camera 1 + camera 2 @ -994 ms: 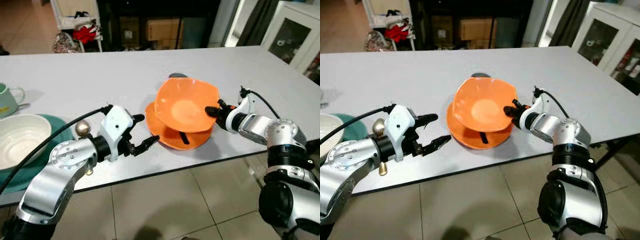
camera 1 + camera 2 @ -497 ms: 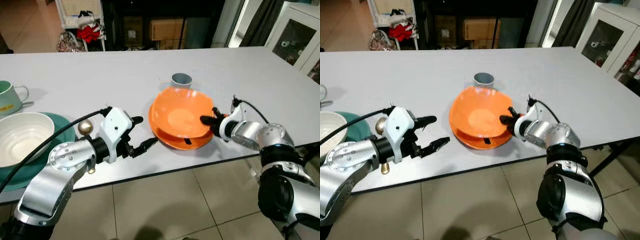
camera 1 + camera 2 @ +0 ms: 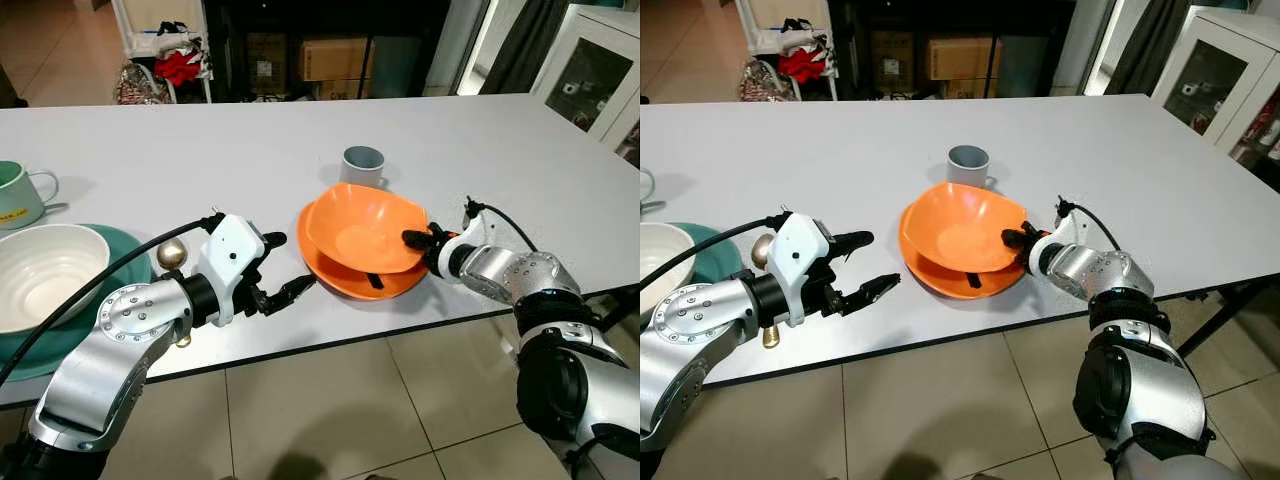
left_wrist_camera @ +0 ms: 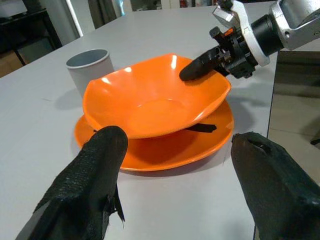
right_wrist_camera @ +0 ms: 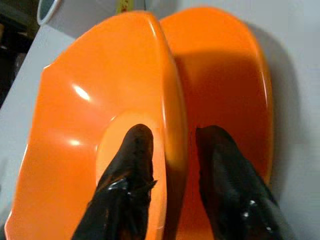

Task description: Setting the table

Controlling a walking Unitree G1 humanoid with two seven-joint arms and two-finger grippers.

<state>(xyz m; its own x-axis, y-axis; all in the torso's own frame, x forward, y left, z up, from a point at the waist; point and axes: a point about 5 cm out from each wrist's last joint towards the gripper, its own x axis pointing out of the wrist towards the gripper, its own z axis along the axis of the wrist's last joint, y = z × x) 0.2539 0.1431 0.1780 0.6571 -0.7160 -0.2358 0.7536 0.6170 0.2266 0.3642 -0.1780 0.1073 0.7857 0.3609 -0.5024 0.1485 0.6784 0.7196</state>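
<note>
At the far left of the white tabletop [image 3: 200,140] stands a pale green mug [image 3: 18,196] with its handle turned toward the middle. Just in front of it a white bowl [image 3: 42,275] sits on a teal plate [image 3: 118,262], close to the near edge. A small gold ball-shaped object [image 3: 171,254] lies on the tabletop beside the teal plate, partly hidden behind the left arm.

The left end effector [image 3: 283,268] hovers well above the tabletop, to the left of the orange dishes. Its two black fingers [image 4: 95,185] are spread wide apart, released and gripping nothing, and they point toward the orange stack, which lies near but apart from them.

Near the middle of the tabletop, toward the front edge, an orange plate [image 3: 345,283] lies flat. An orange bowl [image 3: 362,228] rests on top of it, tilted, its right side raised higher than its left. A dark strip [image 4: 201,128] shows on the plate under the bowl's raised edge; what it is cannot be told. Just behind the orange dishes a grey cup [image 3: 362,165] stands upright, near the bowl's far rim.

The right end effector [image 3: 418,242] is clenched on the right rim of the orange bowl: in the right wrist view one black finger [image 5: 127,170] lies inside the bowl and the other outside, between bowl and plate, with the rim pinched between them. The silver right arm reaches in from beyond the tabletop's front right edge.
</note>
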